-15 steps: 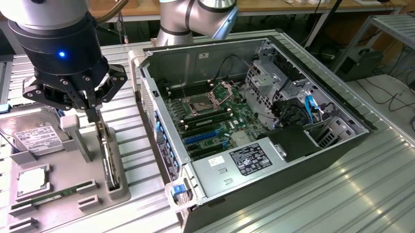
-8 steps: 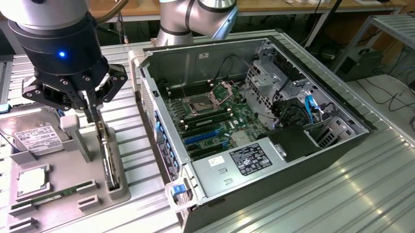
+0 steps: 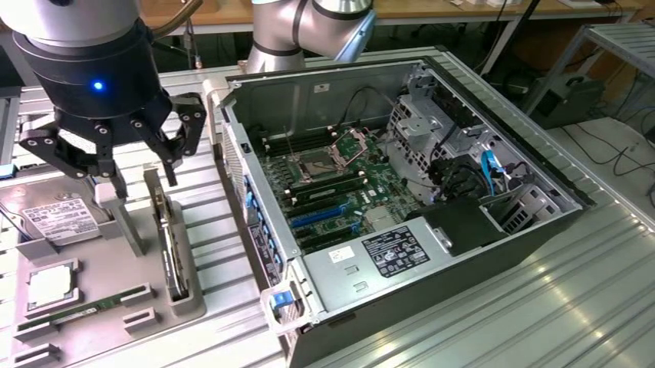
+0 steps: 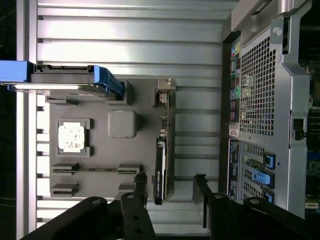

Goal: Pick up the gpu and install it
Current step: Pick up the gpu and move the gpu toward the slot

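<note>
Gripper (image 3: 143,182) spread wide (nothing held) right above the gpu (image 3: 170,249), on edge along the tray's (image 3: 115,268) case-side (image 3: 307,100) edge, its long axis crossing the finger gap.

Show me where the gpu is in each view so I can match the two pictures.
Exterior view: the gpu stands on edge in the grey tray at the exterior view's left, beside the computer case, just under the gripper.
Wrist view: the gpu is edge-on along the tray's side nearest the case, between the open gripper's fingers.
Shared landmark: the square processor chip in its tray pocket.
</note>
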Controlling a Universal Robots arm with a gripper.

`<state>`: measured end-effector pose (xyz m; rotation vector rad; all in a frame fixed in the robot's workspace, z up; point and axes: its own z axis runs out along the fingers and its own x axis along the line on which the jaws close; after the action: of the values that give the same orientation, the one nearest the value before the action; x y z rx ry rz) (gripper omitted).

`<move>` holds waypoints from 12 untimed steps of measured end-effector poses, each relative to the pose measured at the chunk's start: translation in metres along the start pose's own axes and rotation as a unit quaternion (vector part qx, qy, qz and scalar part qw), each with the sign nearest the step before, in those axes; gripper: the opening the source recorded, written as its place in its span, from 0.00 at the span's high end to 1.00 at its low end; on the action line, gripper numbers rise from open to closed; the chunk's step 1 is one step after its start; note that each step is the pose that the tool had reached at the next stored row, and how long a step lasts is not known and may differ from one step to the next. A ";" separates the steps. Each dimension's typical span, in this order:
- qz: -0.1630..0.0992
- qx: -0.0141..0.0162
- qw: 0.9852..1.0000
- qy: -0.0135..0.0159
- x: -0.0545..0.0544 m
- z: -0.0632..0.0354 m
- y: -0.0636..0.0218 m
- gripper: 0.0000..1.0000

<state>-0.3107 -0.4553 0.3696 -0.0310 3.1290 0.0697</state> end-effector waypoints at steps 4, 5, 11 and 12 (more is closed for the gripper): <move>0.000 0.000 1.000 0.000 0.000 0.0000 0.0000 0.40; 0.000 0.002 1.000 0.000 0.000 0.0002 0.0003 0.40; 0.000 0.015 1.000 0.000 0.000 0.0098 0.0066 0.40; 0.000 0.015 1.000 0.000 0.000 0.0113 0.0068 0.40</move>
<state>-0.3106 -0.4481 0.3586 -0.0314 3.1300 0.0226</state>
